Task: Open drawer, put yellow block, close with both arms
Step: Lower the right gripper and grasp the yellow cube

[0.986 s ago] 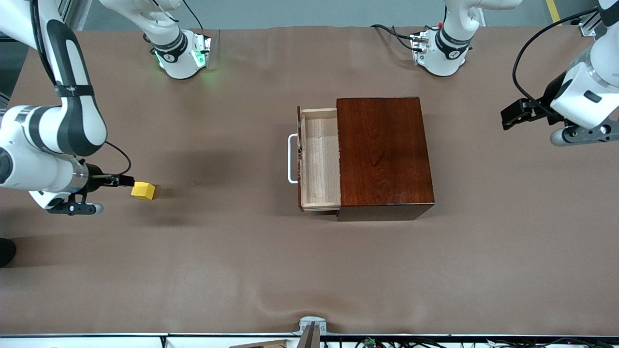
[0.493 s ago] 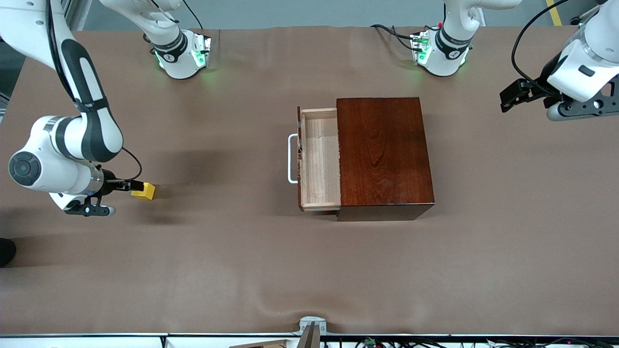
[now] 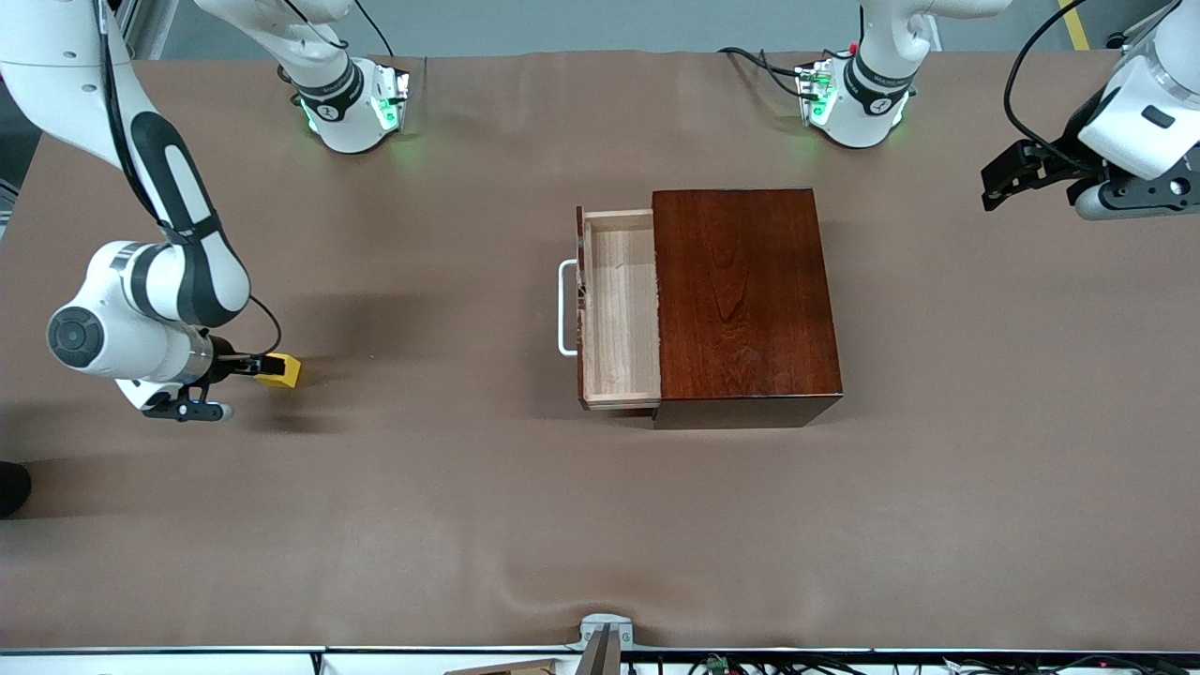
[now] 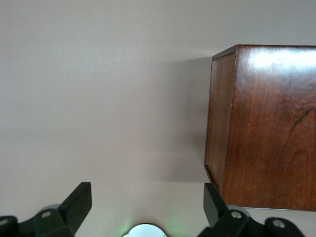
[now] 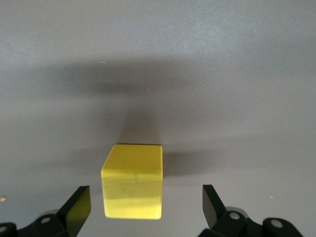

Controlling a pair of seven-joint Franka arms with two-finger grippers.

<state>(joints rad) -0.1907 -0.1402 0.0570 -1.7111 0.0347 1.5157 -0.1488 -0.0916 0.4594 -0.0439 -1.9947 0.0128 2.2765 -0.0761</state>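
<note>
Right wrist view: your right gripper stood wide around the block, off-centre, at the right arm's table end. Closing could've skewed it. Left gripper open, waiting; drawer open.

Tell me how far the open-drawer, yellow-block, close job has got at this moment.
Done: the drawer stands pulled out of the wooden box, empty. In hand: the right end effector is open around the yellow block, which sits on the table toward the right arm's end, not yet gripped. The left end effector waits open, raised over the table's other end. Left: grasp, place in drawer, close.
</note>
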